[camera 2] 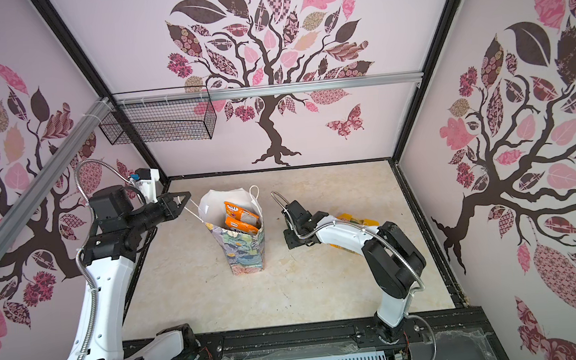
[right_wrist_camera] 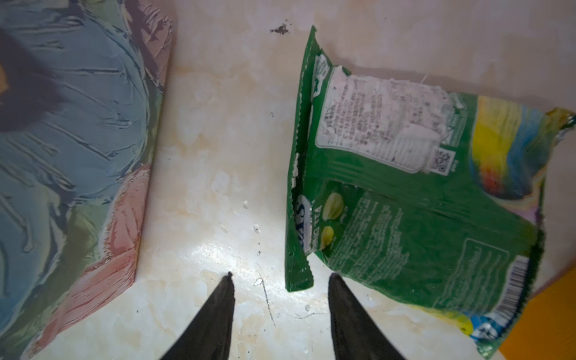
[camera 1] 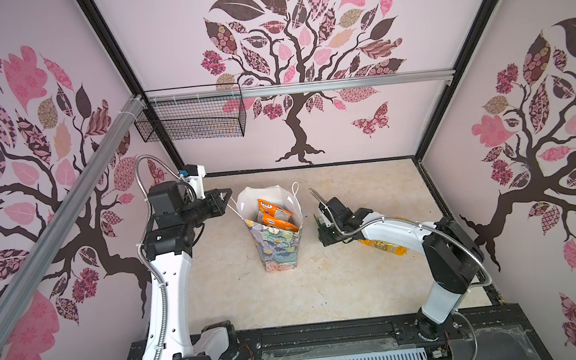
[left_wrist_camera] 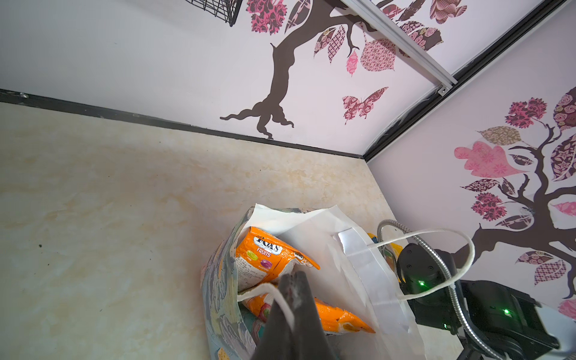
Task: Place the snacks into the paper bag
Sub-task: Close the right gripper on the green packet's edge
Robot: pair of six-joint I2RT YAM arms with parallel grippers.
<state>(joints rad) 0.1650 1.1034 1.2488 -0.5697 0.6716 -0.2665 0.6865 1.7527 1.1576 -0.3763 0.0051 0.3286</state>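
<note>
The floral paper bag (camera 1: 278, 248) (camera 2: 246, 252) stands upright mid-table with its white inside showing. Two orange snacks (camera 1: 277, 213) (left_wrist_camera: 271, 258) lie inside it. My left gripper (camera 1: 225, 197) (left_wrist_camera: 294, 276) is shut on the bag's near white cord handle (left_wrist_camera: 265, 288), holding the mouth wide. To the right of the bag, my right gripper (camera 1: 326, 236) (right_wrist_camera: 280, 276) is low over the table, jaws open. One green snack lies just ahead of it, and the packet's corner (right_wrist_camera: 299, 277) reaches between the fingertips. The bag's side (right_wrist_camera: 78, 140) stands close by.
A yellow-orange packet (camera 1: 386, 247) (camera 2: 356, 222) lies partly under my right arm. A black wire mesh basket (camera 1: 190, 120) hangs from the aluminium rail on the back wall. Patterned walls close in the marbled table (camera 1: 323, 290) on three sides.
</note>
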